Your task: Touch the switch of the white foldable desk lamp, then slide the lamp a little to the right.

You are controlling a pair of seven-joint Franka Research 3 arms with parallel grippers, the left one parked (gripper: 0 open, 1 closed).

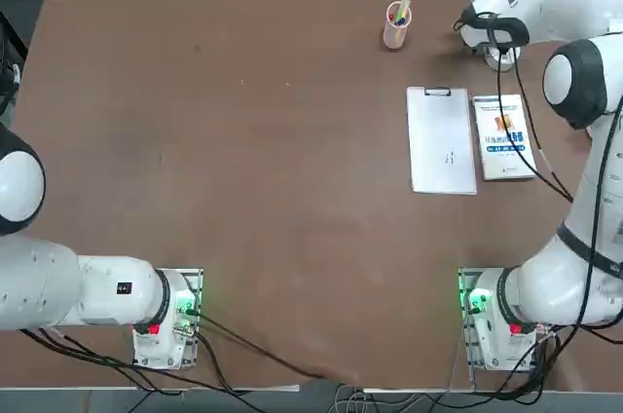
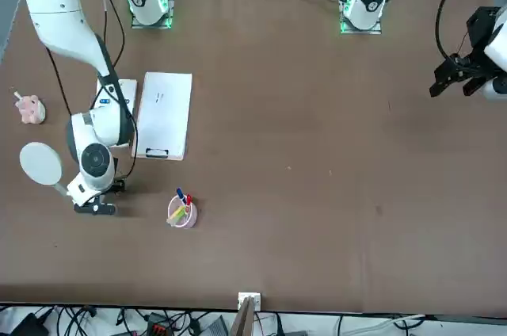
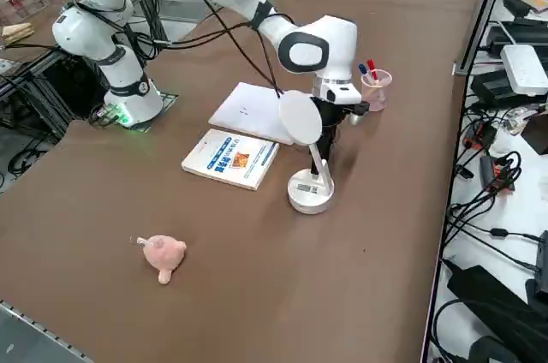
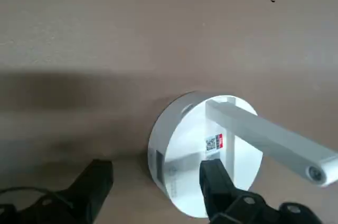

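Observation:
The white desk lamp (image 3: 310,196) stands at the far right of the table on a round disc base, with a thin arm and a round flat head (image 2: 40,163). In the top view only an edge of the lamp (image 1: 500,59) shows under my right wrist. My right gripper (image 3: 329,147) hangs low right behind the lamp's stem, pointing down at the base. In the wrist view the gripper (image 4: 158,184) is open: one finger (image 4: 216,184) lies over the lamp base (image 4: 185,145), the other over bare table. I cannot tell whether the finger touches the base.
A pink pen cup (image 3: 374,89) stands just beyond the gripper. A white clipboard (image 1: 441,140) and a book (image 1: 502,135) lie nearer the robot. A small pink toy (image 3: 163,254) sits on the table's right side, and the right edge (image 3: 445,200) is close.

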